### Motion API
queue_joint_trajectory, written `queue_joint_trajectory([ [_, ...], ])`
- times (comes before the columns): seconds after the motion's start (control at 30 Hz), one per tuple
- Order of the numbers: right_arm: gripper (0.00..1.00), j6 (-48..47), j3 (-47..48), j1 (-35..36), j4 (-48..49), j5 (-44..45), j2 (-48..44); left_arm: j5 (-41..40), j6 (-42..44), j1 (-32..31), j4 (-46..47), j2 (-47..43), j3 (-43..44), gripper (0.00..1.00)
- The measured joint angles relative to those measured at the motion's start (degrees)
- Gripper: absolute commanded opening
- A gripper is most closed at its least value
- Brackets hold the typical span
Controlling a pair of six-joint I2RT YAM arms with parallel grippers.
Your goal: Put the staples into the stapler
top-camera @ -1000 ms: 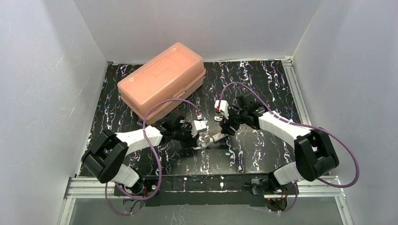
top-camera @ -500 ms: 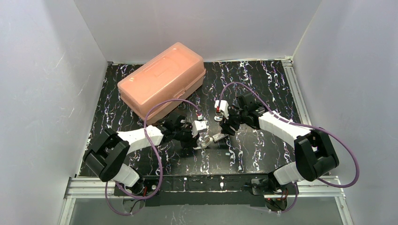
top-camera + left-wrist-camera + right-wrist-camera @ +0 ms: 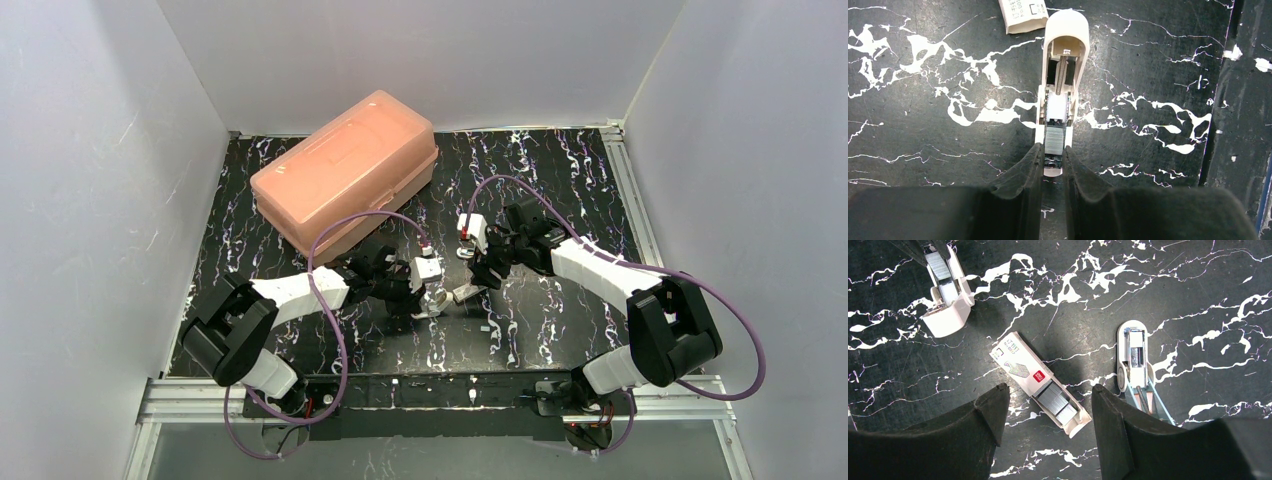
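The stapler (image 3: 1063, 60) lies open on the black marbled mat, pale white, its spring and channel showing. A silvery strip of staples (image 3: 1055, 139) lies in the channel's near end. My left gripper (image 3: 1050, 152) is closed narrowly on that strip's near end, over the stapler's tip. In the right wrist view the stapler (image 3: 948, 300) lies at the top left. My right gripper (image 3: 1048, 390) is open and empty, hovering over a white staple box (image 3: 1023, 365) with staples showing in its open end. In the top view both grippers, left (image 3: 436, 298) and right (image 3: 480, 272), meet at mid-table.
A second small stapler-like thing, white and teal (image 3: 1134, 365), lies open right of the staple box. A large peach plastic case (image 3: 345, 170) stands at the back left. White walls enclose the mat on three sides.
My left arm has shifted slightly, its gripper staying at the stapler. The right arm and the objects have not visibly moved.
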Motion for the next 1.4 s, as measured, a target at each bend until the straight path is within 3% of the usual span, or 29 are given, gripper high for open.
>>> queue_joint_trajectory([
  [0.77, 0.68, 0.0, 0.0, 0.0, 0.0, 0.0, 0.4, -0.5, 3.2, 0.0, -1.2, -1.4, 0.0, 0.45],
  [1.17, 0.68, 0.1, 0.0, -0.6, 0.0, -0.3, 0.2, -0.5, 7.6, -0.4, -0.9, 0.5, 0.5, 0.43],
  [1.4, 0.68, 1.5, 0.0, -3.2, -0.1, -2.0, -3.8, -1.1, 7.5, -1.4, 0.1, 3.5, 0.7, 0.26],
])
